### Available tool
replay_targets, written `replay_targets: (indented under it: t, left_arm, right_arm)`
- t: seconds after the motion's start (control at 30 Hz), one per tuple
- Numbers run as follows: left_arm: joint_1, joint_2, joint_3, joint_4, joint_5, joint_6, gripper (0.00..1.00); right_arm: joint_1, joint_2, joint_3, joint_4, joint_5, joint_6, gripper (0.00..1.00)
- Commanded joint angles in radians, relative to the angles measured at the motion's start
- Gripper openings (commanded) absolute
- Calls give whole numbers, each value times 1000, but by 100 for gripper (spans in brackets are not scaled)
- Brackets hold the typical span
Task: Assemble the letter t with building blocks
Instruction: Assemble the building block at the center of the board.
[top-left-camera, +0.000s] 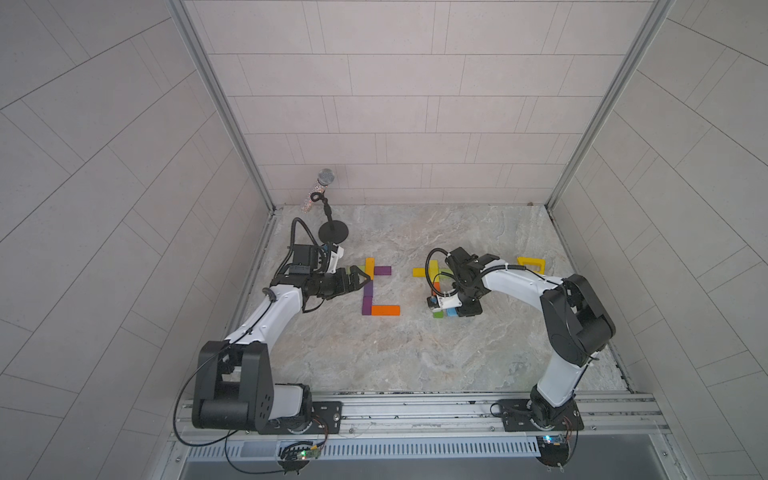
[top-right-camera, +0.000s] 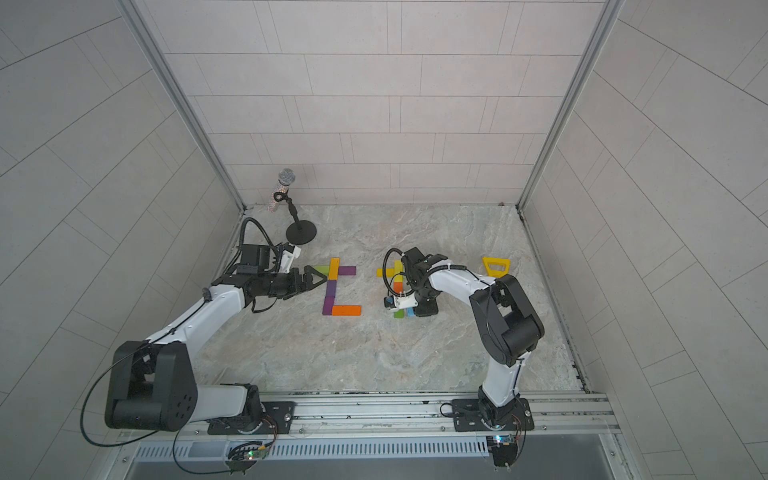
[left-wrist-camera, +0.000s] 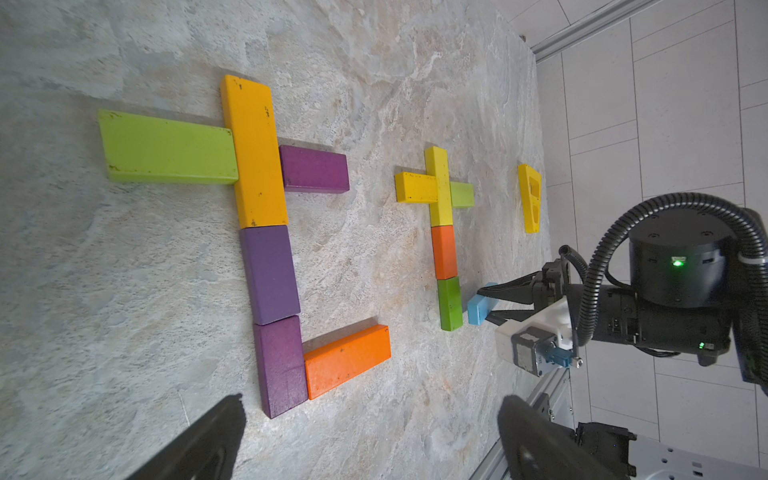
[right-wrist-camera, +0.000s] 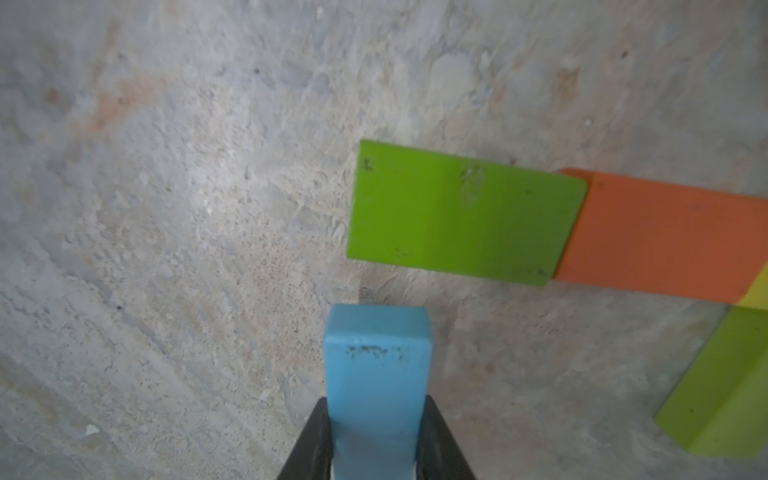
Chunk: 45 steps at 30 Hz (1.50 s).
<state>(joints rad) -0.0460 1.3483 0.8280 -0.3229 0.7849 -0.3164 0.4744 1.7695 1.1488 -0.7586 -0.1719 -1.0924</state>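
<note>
Two groups of building blocks lie flat on the stone table. The left group has a lime green block (left-wrist-camera: 166, 151), a yellow one (left-wrist-camera: 253, 151), three purple ones (left-wrist-camera: 270, 274) and an orange foot (left-wrist-camera: 347, 359). My left gripper (left-wrist-camera: 371, 405) hovers open and holding nothing beside this group (top-left-camera: 362, 280). The right group is a yellow cross (left-wrist-camera: 439, 187) with a lime green right arm, with an orange block (left-wrist-camera: 444, 252) and a dark green block (left-wrist-camera: 449, 303) below it. My right gripper (right-wrist-camera: 376, 405) is shut on a light blue block (right-wrist-camera: 376, 353), held on edge just beside the dark green block (right-wrist-camera: 461, 212).
A microphone on a black stand (top-left-camera: 326, 178) is at the back left, its round base (top-left-camera: 333, 234) close behind my left arm. A yellow triangular slotted frame (top-left-camera: 532, 264) lies right of the right group. Tiled walls enclose the table; a metal rail (top-left-camera: 415, 409) runs along the front.
</note>
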Motion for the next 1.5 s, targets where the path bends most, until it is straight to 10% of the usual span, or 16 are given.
replay_targets:
  t: [0.0, 1.47]
  left_arm:
    - [6, 5, 18, 4, 6, 9, 100]
    - [9, 11, 11, 9, 8, 14, 100]
  right_arm:
    - [6, 15, 12, -12, -2, 14, 0]
    - [38, 100, 67, -52, 3, 92, 0]
